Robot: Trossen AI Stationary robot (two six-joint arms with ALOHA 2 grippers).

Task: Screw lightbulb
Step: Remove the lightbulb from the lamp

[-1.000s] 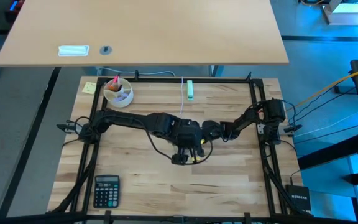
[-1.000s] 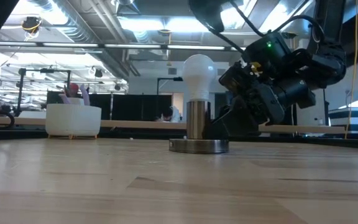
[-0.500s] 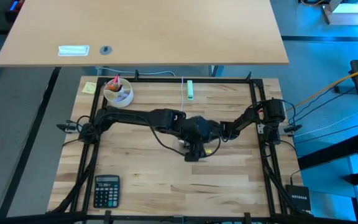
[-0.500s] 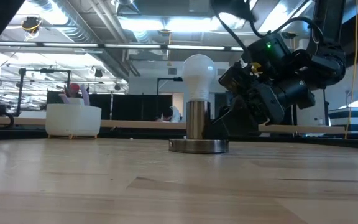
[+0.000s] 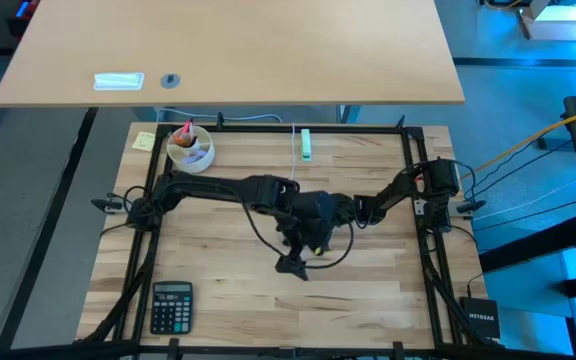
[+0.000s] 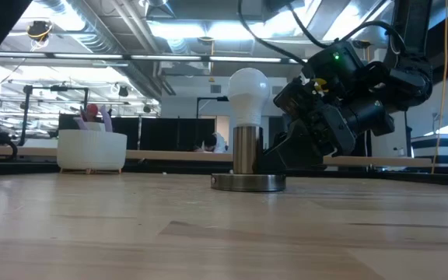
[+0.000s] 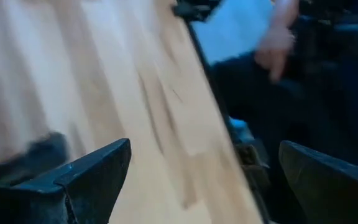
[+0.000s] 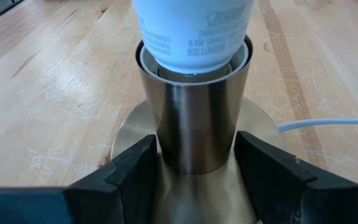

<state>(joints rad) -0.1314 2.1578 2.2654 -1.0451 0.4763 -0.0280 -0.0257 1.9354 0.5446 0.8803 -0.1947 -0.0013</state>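
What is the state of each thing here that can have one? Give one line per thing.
Lightbulb: upright, seated in the socket, unlit.
Socket: standing on its round base, held at the sleeve.
Right end effector: closed around the socket sleeve.
Left end effector: open, holding nothing, off the lightbulb.
White bowl: upright, with items inside.

SETTING: robotics lab in an open office hall | BENCH: butcher-block table (image 5: 218, 300) inside a black frame — calculator (image 5: 171, 306) at its near left corner | BEYOND: pale desk (image 5: 268, 50) on the far side, exposed ceiling ducts (image 6: 115, 31) and strip lights, rows of dark partitions (image 6: 169, 132) — cables trailing right.
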